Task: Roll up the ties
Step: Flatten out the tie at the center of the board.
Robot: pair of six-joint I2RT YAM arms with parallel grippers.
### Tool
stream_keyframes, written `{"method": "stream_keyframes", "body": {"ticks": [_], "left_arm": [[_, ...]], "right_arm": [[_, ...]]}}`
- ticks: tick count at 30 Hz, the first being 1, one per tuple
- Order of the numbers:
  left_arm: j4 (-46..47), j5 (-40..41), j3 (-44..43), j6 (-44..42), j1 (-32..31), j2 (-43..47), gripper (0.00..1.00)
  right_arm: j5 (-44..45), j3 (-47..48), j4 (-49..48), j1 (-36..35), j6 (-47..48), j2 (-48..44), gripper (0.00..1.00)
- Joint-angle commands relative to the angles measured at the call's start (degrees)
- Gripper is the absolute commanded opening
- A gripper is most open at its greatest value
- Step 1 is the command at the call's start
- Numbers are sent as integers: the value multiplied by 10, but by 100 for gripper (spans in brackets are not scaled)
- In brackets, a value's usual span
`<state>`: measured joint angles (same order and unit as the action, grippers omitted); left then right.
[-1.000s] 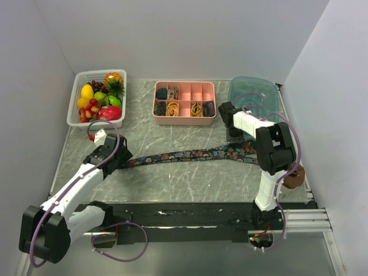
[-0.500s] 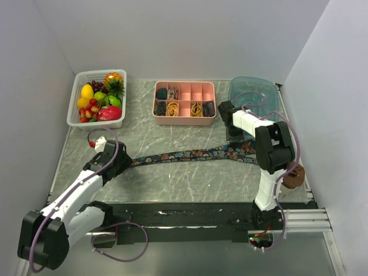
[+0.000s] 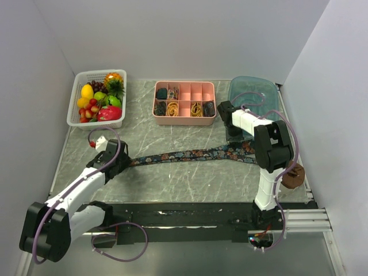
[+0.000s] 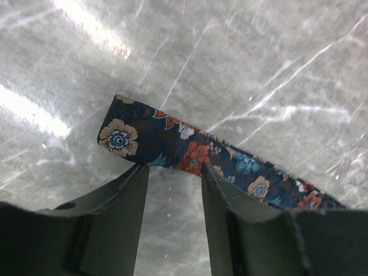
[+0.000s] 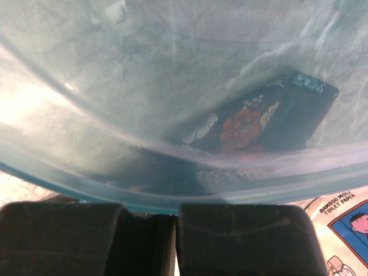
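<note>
Just beyond left gripper (image 4: 172,173), tie (image 4: 185,150) end, flat on table (image 4: 270,63)

Tie's left end: in the top view the left tool (image 3: 119,163) covers where the tie (image 3: 190,154) stops.
Tie's right end: it runs under the right arm (image 3: 270,144) and we lose it.
Tie, left wrist view: the gripper's right finger hides its lower right part.
Right tool (image 5: 176,213): we see only the pressed-together tips at the bottom edge.
Blue tub (image 5: 115,144): its wall blurs the patterned cloth (image 5: 247,123); we cannot tell whether it lies inside or beneath.
Printed pack (image 5: 345,230): cut off at the corner.
Pink tray (image 3: 184,99): apart from the coiled yellow bands, its contents are too small to name.
Brown thing (image 3: 293,177): half hidden behind the right arm.
</note>
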<state>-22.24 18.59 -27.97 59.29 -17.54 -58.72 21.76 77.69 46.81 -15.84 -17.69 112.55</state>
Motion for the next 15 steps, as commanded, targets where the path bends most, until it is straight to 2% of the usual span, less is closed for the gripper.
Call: {"method": "stream_keyframes", "body": {"ticks": [1, 10, 15], "left_arm": [[37, 36, -8, 3, 8, 1, 46], [83, 43, 0, -1, 20, -32, 45], [98, 42, 4, -1, 26, -34, 33]], "right_arm": [[8, 26, 12, 5, 1, 5, 0], [7, 35, 16, 5, 6, 11, 0], [7, 39, 18, 4, 7, 14, 0]]}}
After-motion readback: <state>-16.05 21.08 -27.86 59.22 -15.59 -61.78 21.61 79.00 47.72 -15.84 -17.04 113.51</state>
